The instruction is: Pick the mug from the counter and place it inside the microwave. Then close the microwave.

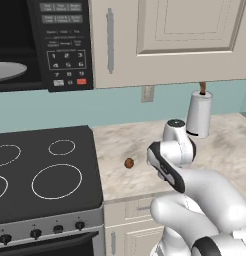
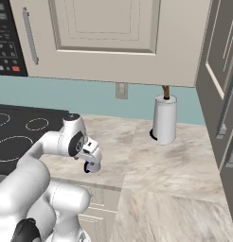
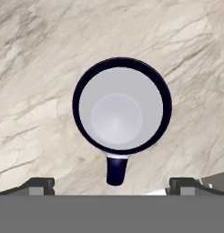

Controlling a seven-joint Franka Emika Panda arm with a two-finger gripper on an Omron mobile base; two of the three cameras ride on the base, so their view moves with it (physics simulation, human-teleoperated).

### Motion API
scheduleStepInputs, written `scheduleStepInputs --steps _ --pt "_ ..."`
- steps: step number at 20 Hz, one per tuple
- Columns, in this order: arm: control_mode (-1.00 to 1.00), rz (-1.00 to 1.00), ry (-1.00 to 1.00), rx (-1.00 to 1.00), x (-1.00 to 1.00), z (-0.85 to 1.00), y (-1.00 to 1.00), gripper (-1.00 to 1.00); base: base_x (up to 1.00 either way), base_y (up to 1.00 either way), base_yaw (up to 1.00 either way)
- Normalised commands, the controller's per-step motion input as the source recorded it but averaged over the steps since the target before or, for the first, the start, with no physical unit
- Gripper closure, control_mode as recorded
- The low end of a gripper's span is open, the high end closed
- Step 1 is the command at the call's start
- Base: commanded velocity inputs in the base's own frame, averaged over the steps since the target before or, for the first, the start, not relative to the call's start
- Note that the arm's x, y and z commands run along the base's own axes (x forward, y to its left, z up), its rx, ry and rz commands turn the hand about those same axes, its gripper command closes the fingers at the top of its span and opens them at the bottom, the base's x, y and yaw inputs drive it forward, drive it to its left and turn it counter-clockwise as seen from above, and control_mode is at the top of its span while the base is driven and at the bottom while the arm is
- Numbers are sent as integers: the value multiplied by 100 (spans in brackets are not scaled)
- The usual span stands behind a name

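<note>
Pincer (image 3: 112, 186) poised straight above the mug (image 3: 121, 105), looking down into it; fingertips (image 3: 38, 185) spread wide apart with nothing between them. Not yet lowered around the mug, as the tips sit at the frame's bottom edge and the rim is well clear of them.

Mug stands upright on the beige marbled worktop (image 3: 36, 68), mouth up and empty, dark rim, dark blue handle (image 3: 116, 170) pointing toward the bottom of the hand view, roughly midway between the two tips. Judgement: with the handle lying across the closing line rather than along it, the fingers can come in on the bare cylinder walls. That is probably why the wrist is turned this way.

In the right base view the pincer (image 2: 92, 163) hangs off the folded arm near the worktop's front edge (image 2: 151, 156); a bit of dark blue shows just under it, likely the mug, mostly hidden.

Microwave (image 1: 45, 45) is mounted up left, above the black stovetop (image 1: 45, 170); cavity open, grey turntable plate (image 1: 7, 71) visible, so the cavity is ready to receive the mug. Door itself not seen.

Other items: small brown ball (image 1: 129, 163) on the worktop near the stovetop; paper towel roll (image 2: 164, 119) upright by the wall. Both well apart from the mug.

Step in hand (judgement): pre-grasp alignment. Next calls for a straight descent, then closing.
</note>
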Motion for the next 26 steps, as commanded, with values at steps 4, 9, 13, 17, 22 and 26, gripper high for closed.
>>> scheduleStepInputs --steps 4,9,13,17,22,26 --pt "-100 0 0 0 0 -24 0 -100 0 0 0" --pt "-100 0 0 0 0 -18 0 -100 0 0 0" --pt "-100 0 0 0 0 -16 0 -100 0 0 0" --pt "-100 0 0 0 0 -22 -1 -100 0 0 0" --pt "-100 0 0 0 0 -26 0 -100 0 0 0" --pt "-100 0 0 0 0 -22 0 -100 0 0 0"
